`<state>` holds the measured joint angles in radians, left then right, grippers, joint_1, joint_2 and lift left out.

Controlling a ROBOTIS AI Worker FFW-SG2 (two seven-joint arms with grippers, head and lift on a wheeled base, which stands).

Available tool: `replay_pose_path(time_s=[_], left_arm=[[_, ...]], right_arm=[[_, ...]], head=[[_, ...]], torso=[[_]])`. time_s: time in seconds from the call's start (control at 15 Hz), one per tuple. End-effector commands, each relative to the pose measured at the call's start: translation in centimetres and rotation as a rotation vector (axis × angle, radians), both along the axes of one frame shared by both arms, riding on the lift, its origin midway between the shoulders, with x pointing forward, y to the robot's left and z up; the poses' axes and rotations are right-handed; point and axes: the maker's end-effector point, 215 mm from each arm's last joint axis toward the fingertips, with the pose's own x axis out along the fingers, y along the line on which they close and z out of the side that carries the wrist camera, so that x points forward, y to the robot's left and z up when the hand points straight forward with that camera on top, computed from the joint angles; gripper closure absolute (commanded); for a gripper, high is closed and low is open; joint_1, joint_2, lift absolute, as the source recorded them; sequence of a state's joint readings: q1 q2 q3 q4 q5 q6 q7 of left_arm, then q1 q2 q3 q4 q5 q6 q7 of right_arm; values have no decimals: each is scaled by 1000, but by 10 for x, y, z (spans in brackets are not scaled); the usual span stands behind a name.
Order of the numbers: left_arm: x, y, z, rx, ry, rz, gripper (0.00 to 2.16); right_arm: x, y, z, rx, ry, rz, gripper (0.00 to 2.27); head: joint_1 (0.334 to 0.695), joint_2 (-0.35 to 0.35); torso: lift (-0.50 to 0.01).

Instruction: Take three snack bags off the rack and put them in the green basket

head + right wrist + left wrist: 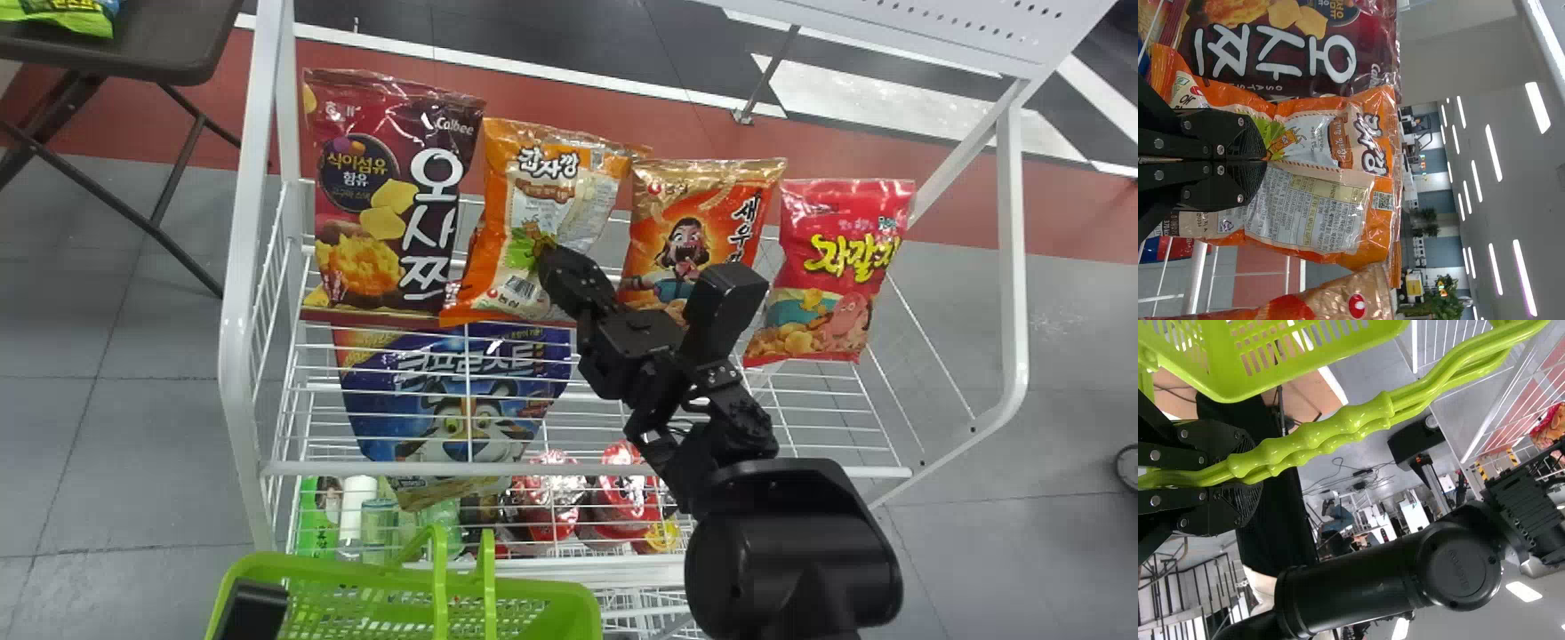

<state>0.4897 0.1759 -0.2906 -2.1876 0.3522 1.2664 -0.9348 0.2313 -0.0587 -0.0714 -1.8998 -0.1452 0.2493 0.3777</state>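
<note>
Head view: right arm (791, 542) angled forward and left; right gripper (545, 253) at the orange snack bag (569, 209) on the rack (236, 356); green basket (573, 609) before it. Left wrist view: left gripper (1248, 478) clamped on basket handles (1368, 417). Right wrist view: fingers (1245, 137) together, pinching the bag's front.

head: high, downward | wrists: close, sideways | all seemingly share rack (236, 338)
</note>
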Motion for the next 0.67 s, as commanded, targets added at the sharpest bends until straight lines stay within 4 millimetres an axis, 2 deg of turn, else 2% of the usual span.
replay_pose_path(time_s=[0.0, 0.2, 0.33, 0.47, 0.6], left_arm=[[-2, -2, 1, 0, -3, -7, 1278], [-3, -3, 1, 1, -5, -8, 1278], [-4, -3, 2, 2, -6, -8, 1278], [-6, -4, 3, 2, -9, -10, 1278], [-5, -3, 2, 5, -10, -7, 1278]], right_arm=[[-9, 0, 11, -10, -15, 17, 2219], [-16, 5, 24, -7, -30, 52, 2219], [-30, 14, 32, -2, -40, 86, 2219], [-49, 29, 41, 11, -42, 135, 2219], [-81, 41, 50, 21, -34, 179, 2219]], head=[[695, -350], [695, -350], [695, -350], [695, -350], [695, -350]], torso=[[-26], [-26], [-26], [-26], [-26]])
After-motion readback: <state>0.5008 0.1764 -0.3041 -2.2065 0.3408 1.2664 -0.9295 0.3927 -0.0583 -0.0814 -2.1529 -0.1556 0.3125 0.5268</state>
